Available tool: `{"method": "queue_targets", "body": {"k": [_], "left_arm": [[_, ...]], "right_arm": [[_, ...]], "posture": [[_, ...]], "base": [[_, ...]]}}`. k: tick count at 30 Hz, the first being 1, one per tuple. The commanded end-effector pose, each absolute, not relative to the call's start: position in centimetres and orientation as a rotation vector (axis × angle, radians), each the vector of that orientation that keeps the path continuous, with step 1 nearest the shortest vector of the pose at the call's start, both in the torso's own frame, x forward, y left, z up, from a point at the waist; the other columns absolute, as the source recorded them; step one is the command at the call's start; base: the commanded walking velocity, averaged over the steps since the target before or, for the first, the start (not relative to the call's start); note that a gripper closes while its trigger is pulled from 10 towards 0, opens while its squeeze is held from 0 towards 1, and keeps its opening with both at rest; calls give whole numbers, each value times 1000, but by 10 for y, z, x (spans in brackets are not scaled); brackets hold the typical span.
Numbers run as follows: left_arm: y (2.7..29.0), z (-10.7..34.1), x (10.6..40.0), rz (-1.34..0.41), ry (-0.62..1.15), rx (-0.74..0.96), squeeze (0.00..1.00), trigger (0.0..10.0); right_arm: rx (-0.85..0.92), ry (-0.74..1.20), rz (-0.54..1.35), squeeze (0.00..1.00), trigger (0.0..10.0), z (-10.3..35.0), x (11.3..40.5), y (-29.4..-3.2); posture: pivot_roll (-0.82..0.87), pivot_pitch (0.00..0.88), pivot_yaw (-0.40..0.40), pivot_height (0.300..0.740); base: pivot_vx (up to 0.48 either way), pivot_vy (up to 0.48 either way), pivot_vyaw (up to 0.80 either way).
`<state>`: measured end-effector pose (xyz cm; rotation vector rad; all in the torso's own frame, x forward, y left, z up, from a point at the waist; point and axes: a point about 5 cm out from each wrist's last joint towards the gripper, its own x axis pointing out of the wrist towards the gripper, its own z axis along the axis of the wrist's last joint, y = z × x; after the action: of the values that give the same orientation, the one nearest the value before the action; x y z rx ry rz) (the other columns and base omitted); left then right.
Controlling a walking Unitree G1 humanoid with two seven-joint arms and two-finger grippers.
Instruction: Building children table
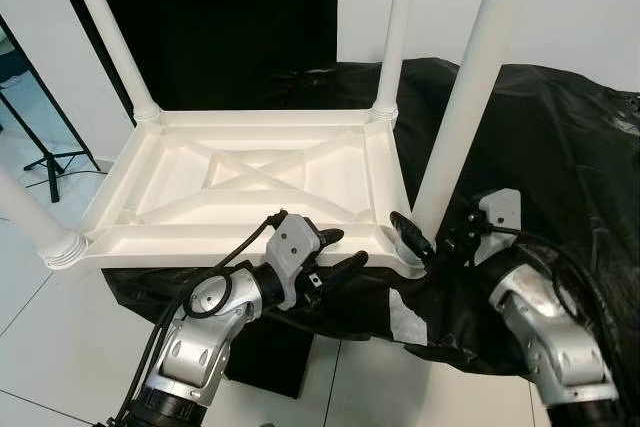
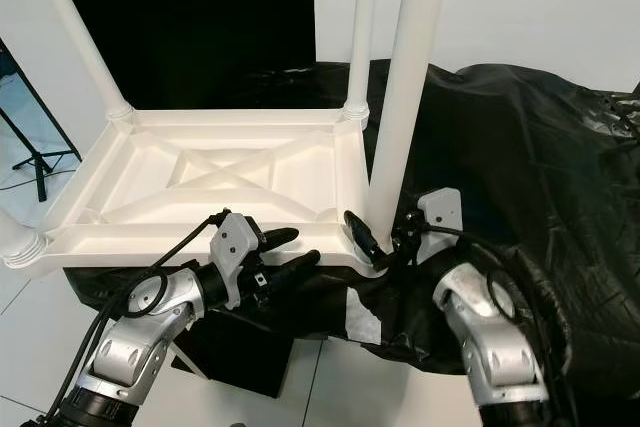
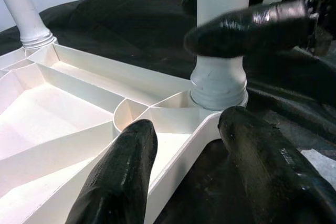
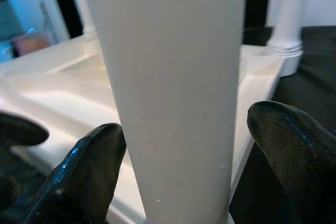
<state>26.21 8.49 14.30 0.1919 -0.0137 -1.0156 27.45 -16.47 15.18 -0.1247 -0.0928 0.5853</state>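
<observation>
Scene: white plastic children's table top (image 1: 250, 182) lying upside down on a surface draped in black cloth (image 1: 560, 147), its ribbed underside facing up.
Legs: four white legs stand up from the corners; the near-right leg (image 1: 462, 97) is the one being worked on, its foot sitting in the corner socket (image 3: 218, 90).
Right gripper: right gripper (image 4: 184, 156) has its two black fingers spread either side of the near-right leg low down, close to it; a firm squeeze cannot be confirmed, so it reads as open around the leg.
Left gripper: left gripper (image 3: 189, 135) is open, one finger over the table's underside and one outside the rim, straddling the near edge just beside that socket.
Step in hand: seating or tightening the last leg, by my judgement, with the left arm steadying the top.
Next move: likely calls for closing on the leg and pressing or turning it home while the rim is held.
Containers: none here; the ribbed pockets of the underside hold nothing.
Background: dark door (image 1: 230, 7) and a stand's feet (image 1: 45, 162) on the white floor.
</observation>
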Motion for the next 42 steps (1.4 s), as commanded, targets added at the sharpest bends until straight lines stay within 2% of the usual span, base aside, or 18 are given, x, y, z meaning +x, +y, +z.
{"method": "queue_targets", "body": {"k": [1,8,9,10,12,13,25,26,27,28,33,38,42], "left_arm": [[88,141,264,-986,-2,194,0,10000],[88,141,264,-980,-7,193,0,10000],[89,142,264,-977,-8,194,0,10000],[89,143,264,-975,-9,197,0,10000],[89,143,264,-974,-9,199,0,10000],[90,143,264,-973,-10,202,0,10000],[91,141,262,-977,0,203,0,10000],[90,141,261,-981,2,200,0,10000],[90,141,261,-981,2,200,0,10000],[90,141,261,-985,3,199,0,10000],[89,140,260,-991,6,198,0,10000],[89,141,262,-997,7,199,0,10000],[88,142,263,-1001,4,199,0,10000]], "right_arm": [[-119,-69,622,0,10000,147,275,-161],[-190,-28,800,0,10000,138,291,-142],[-199,-24,823,0,7686,138,293,-139],[-204,-23,839,0,1529,138,294,-136],[-206,-22,850,0,1529,138,295,-135],[-201,-20,862,0,0,137,295,-135],[-186,8,779,0,0,129,288,-148],[-189,13,731,0,4157,128,287,-150],[-189,13,731,0,4157,128,287,-150],[-188,18,680,0,10000,127,287,-150],[-187,20,528,0,10000,124,286,-150],[-106,34,229,0,10000,118,280,-144],[-93,33,164,0,10000,117,276,-137]], "posture": [[-46,0,11,740],[-26,0,9,740],[-21,0,9,740],[-16,0,8,740],[-16,0,8,740],[-13,0,8,740],[-29,0,22,740],[-31,0,24,740],[-31,0,24,740],[-34,0,27,740],[-40,0,32,740],[-47,0,37,740],[-53,0,40,740]], "base": [[0,0,0],[0,0,0],[0,0,0],[0,0,0],[0,0,0],[0,0,0],[0,0,0],[0,0,0],[0,0,0],[0,0,0],[0,0,0],[0,0,0],[0,0,0]]}}
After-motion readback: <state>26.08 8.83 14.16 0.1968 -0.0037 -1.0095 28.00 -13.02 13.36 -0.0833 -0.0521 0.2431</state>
